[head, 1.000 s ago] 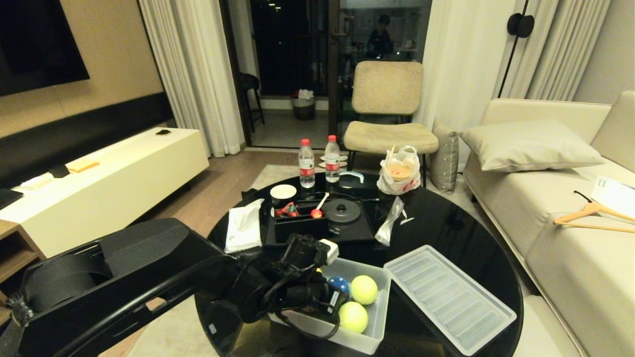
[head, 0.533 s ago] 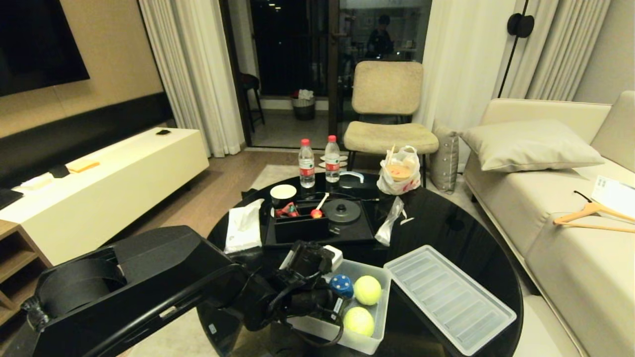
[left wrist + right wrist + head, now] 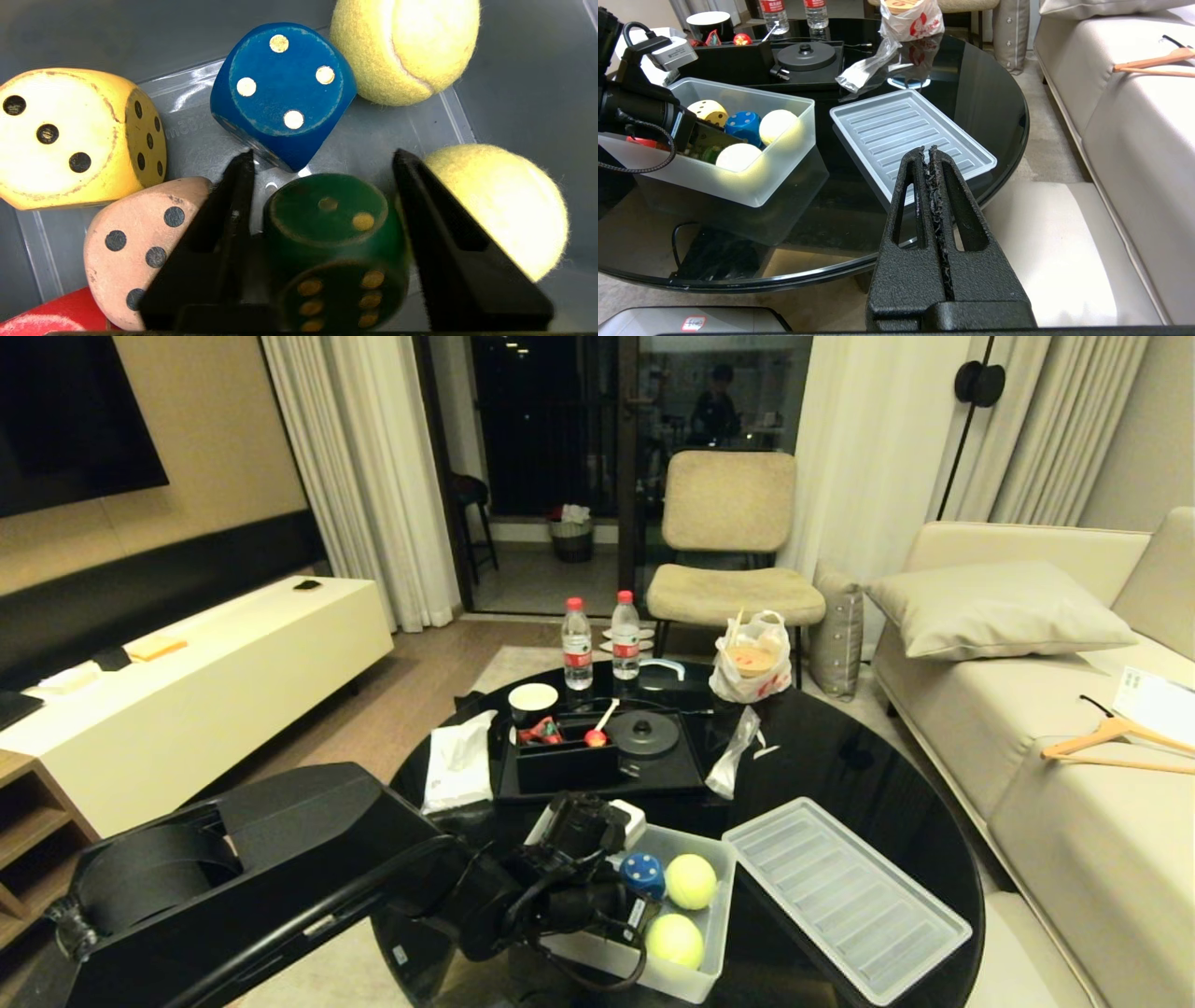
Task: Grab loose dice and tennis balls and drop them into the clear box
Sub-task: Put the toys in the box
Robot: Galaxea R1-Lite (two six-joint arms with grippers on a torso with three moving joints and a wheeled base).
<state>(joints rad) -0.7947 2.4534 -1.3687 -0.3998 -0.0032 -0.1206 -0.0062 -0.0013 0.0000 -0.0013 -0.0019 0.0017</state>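
a living room at night, with a round black glass table (image 3: 840, 775) standing between a long white cabinet (image 3: 215, 681) on the left and a pale sofa (image 3: 1055, 728) on the right; a beige chair (image 3: 728, 541) stands beyond the table's far edge. on the near part of the table sits the clear box (image 3: 714, 933), and its ribbed lid (image 3: 845, 896) lies flat just to its right. further back are a black tray (image 3: 597, 756) with a round black pot lid (image 3: 644, 733), two water bottles (image 3: 600, 639), a tissue pack (image 3: 459, 761) and a plastic bag of food (image 3: 752, 658).

the left gripper (image 3: 322, 161) reaches down into the box from its left side. its fingers (image 3: 236, 186) stand part open with the green die (image 3: 334, 242) between them; there is a visible gap at least on one side of the die, so it looks loose rather than squeezed. around it inside the box lie the blue die (image 3: 280, 88), the yellow die (image 3: 70, 135), the tan die (image 3: 135, 242) and a corner of the red die (image 3: 60, 315). the two tennis balls (image 3: 691, 882) sit at the box's right end, one far and one near, the near one just beside the gripper's finger.

the right gripper (image 3: 931, 154) hangs off the table's near right edge, above the floor beside the sofa, its fingers pressed together on nothing.
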